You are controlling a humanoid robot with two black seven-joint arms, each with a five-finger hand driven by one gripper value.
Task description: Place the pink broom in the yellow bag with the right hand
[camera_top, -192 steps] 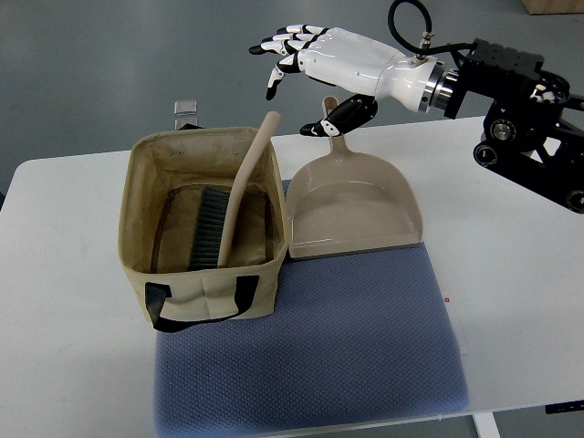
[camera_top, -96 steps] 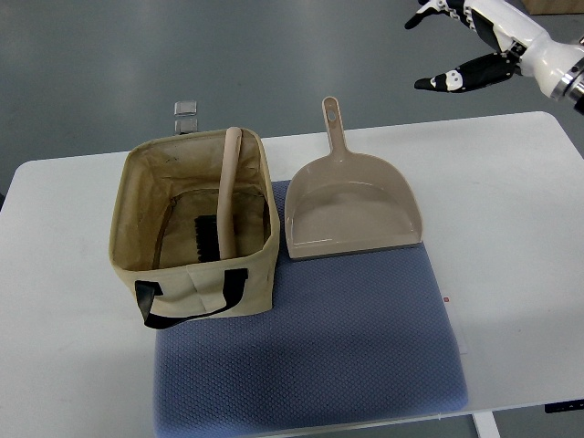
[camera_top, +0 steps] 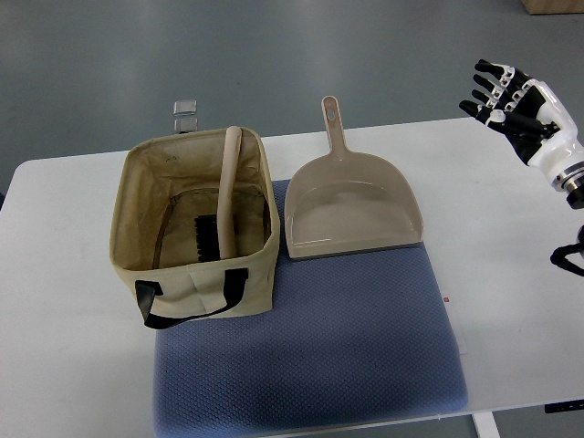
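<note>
Already inside the bag [camera_top: 196,274], the broom [camera_top: 224,196] stands tilted: its dark bristles rest on the bag floor and its pale handle leans against the rear rim, tip just above it. My right hand [camera_top: 516,100] hovers at the desk's far right edge, well apart from the bag, fingers spread and holding nothing; my left hand does not show. I judge the broom light and rigid, with a smooth plastic handle that could slip; the upper handle, clear of the fabric wall, is the best place to take hold should it need resettling. The bag is soft-sided and may sag or shift if pushed. Beside it, the matching dustpan [camera_top: 351,205] lies on the blue mat [camera_top: 310,356], handle pointing away, just clear of the bag's right wall. The white desk [camera_top: 64,301] carries everything.
</note>
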